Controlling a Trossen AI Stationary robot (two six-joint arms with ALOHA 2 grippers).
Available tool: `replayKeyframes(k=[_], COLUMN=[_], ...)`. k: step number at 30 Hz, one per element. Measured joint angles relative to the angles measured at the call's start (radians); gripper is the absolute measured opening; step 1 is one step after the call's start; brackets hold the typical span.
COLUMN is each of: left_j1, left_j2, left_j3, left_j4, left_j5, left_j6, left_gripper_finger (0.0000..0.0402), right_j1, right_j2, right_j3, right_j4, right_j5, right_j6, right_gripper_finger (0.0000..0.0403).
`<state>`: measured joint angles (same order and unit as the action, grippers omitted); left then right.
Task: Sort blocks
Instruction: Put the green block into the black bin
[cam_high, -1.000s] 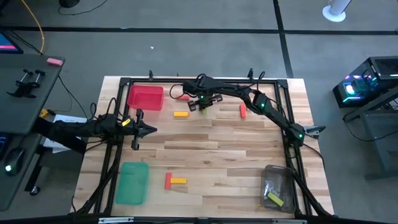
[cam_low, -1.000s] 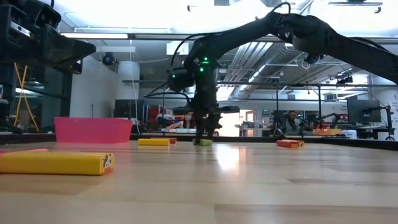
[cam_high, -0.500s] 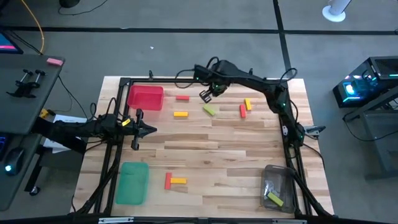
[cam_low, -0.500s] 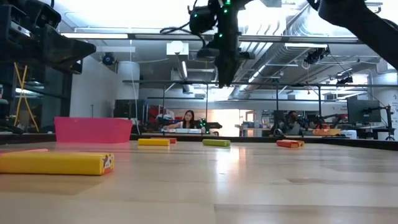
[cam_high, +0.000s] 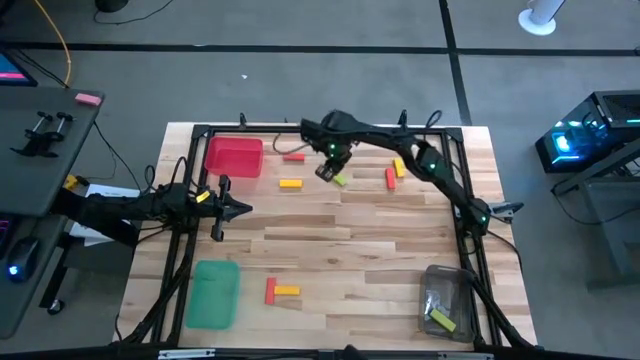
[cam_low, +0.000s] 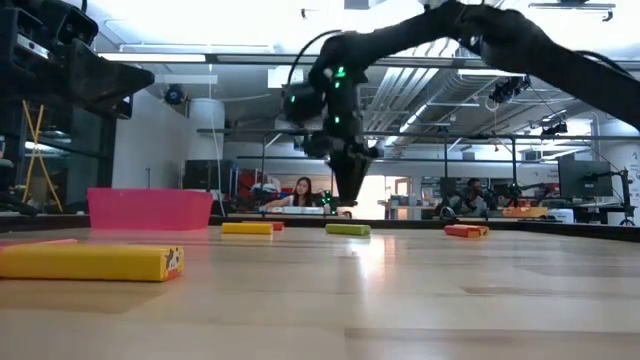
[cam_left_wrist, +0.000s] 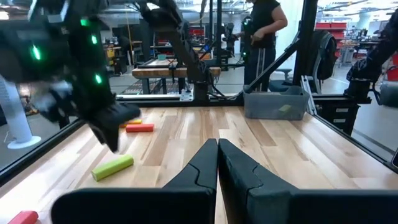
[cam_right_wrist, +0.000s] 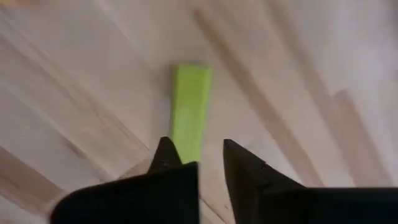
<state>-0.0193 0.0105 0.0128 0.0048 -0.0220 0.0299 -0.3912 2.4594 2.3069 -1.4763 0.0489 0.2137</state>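
My right gripper (cam_high: 325, 172) hangs open a little above a light green block (cam_high: 340, 180) that lies flat on the table's far middle. In the right wrist view the green block (cam_right_wrist: 189, 99) shows just beyond my fingers (cam_right_wrist: 166, 152). In the low view the gripper (cam_low: 350, 195) is clear above the block (cam_low: 347, 229). Other blocks lie flat on the table: a red one (cam_high: 293, 156), a yellow one (cam_high: 290, 183), a red one (cam_high: 390, 177) beside a yellow one (cam_high: 399, 166), and a red and yellow pair (cam_high: 280, 291) near the front. My left gripper (cam_high: 220, 208) waits shut at the table's left.
A red tray (cam_high: 233, 157) stands at the far left, a green tray (cam_high: 212, 293) at the near left, and a clear tray (cam_high: 447, 298) holding a light green block at the near right. A black frame runs along the table's edges. People show in the room beyond.
My right gripper has risen from low at the green block, going up and toward the far edge. It has then come back down toward the block. The green block lies flat on the table.
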Motion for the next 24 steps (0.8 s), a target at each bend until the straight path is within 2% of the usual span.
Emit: replayKeyframes(k=[3, 7, 11, 20, 24], left_j1=[0.000, 0.000, 0.000, 0.000, 0.000], left_j2=[0.000, 0.000, 0.000, 0.000, 0.000], left_j3=[0.000, 0.000, 0.000, 0.000, 0.000], left_j4=[0.000, 0.000, 0.000, 0.000, 0.000], left_j5=[0.000, 0.000, 0.000, 0.000, 0.000], left_j6=[0.000, 0.000, 0.000, 0.000, 0.000], left_gripper_finger=[0.0000, 0.0000, 0.0000, 0.0000, 0.0000], right_j1=[0.011, 0.016, 0.007, -0.012, -0.020], right_j2=[0.045, 0.043, 0.042, 0.090, 0.115], right_j3=[-0.001, 0.001, 0.001, 0.002, 0.008], right_j4=[-0.021, 0.002, 0.034, 0.094, 0.073], right_j5=[0.000, 0.004, 0.023, -0.031, -0.111], right_j6=[-0.038, -0.057, -0.039, 0.032, 0.052], right_gripper_finger=[0.0077, 0.0139, 0.0175, 0.0181, 0.0158])
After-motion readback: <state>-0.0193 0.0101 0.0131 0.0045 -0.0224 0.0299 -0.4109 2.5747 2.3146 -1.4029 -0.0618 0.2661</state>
